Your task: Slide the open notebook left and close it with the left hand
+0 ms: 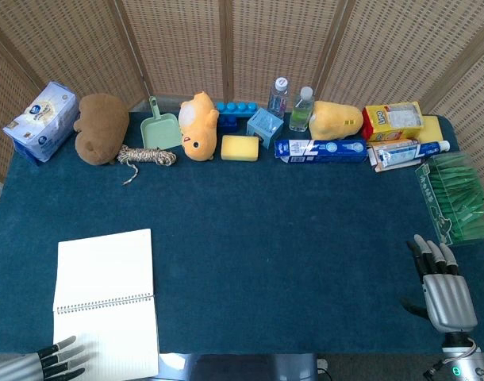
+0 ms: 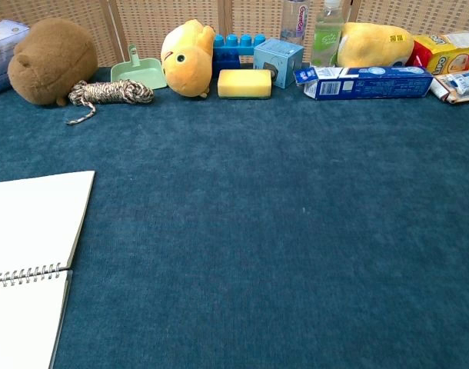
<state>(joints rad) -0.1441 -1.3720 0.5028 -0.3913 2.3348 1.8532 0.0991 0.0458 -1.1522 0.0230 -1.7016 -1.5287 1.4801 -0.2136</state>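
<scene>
Looks like you're at the closing step: the spiral notebook [image 1: 107, 302] lies open flat on the counter [image 1: 282, 238], just ahead of your left hand [image 1: 58, 361], whose fingertips sit at the near page's lower corner, fingers loosely spread, holding nothing. Next you'd need to get fingers under a page edge and fold it over the spiral. Your right hand [image 1: 444, 290] rests open, far off. Beyond it, the clear bin [image 1: 456, 198] holds green packets.
</scene>
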